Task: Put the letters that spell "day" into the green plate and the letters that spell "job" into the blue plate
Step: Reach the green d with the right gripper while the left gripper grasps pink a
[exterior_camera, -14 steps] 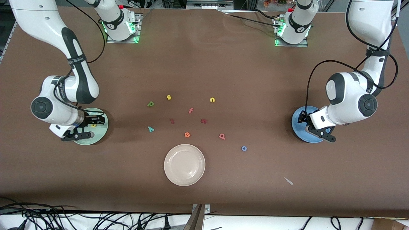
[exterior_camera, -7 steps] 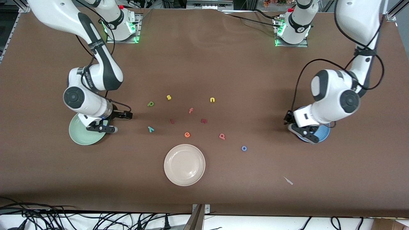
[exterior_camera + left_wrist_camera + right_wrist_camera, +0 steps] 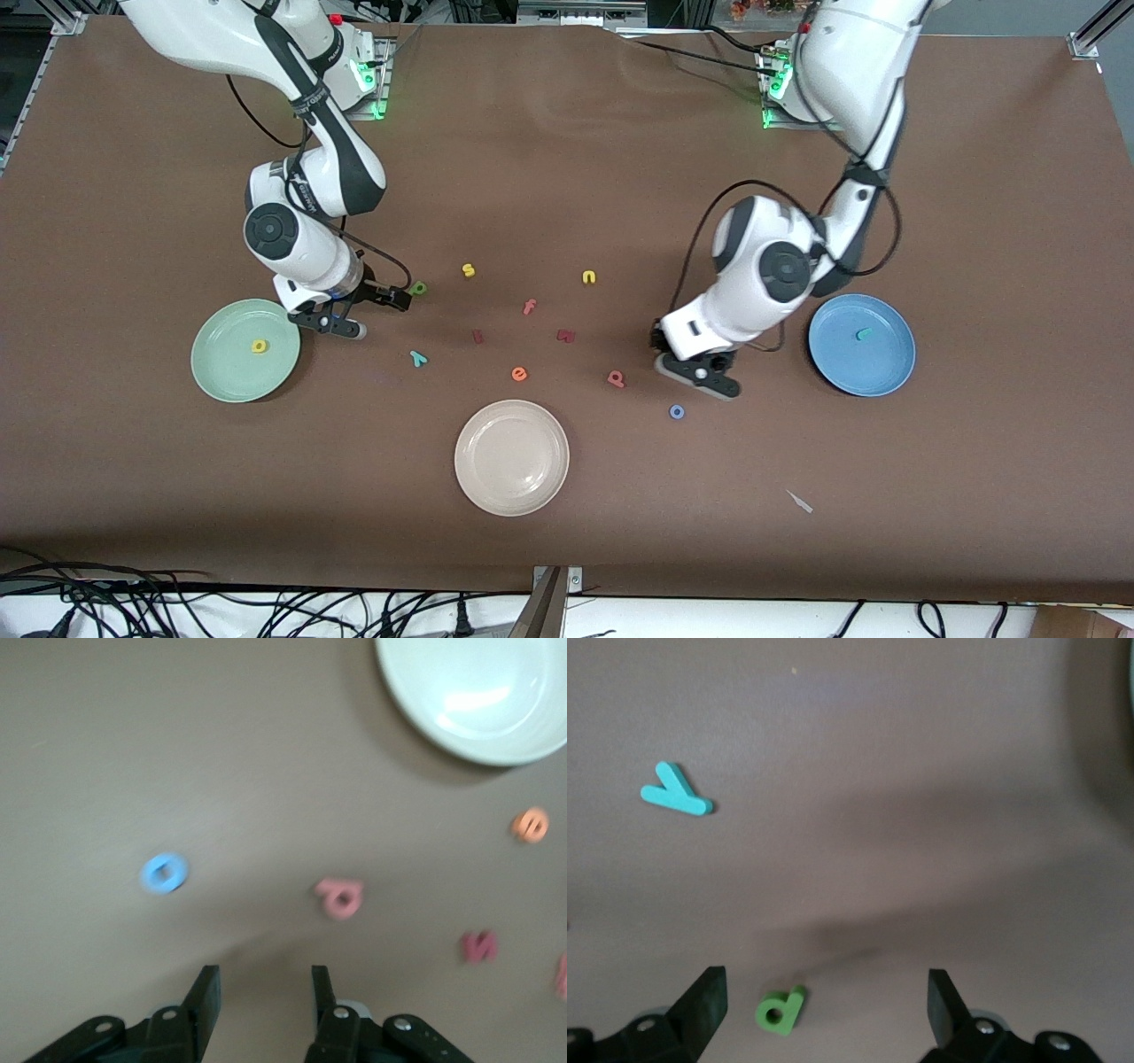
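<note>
- Green plate (image 3: 213,372) at the right arm's end of the bench, yellow "d" (image 3: 259,346) lying in it. Blue plate (image 3: 881,377) at the left arm's end, teal "j" (image 3: 863,334) in it.
- Right claw (image 3: 363,312) over bare bench just beside the green "a" (image 3: 417,287), fingers spread wide, nothing held. Teal "y" (image 3: 418,358) lies at about 5 o'clock from the claw.
- Left claw (image 3: 700,368) partly parted, empty, over bare bench between the pink "b" (image 3: 616,378) and the blue plate. Blue "o" (image 3: 677,411) sits at about 7 o'clock from it.
- Judgement, right: centre the fingers astride the "a" before dropping; the letter is tiny and thin, so go right down to the bench.
- Judgement, left: pick one letter, square up over it, and keep clear of the neighbour.
</note>
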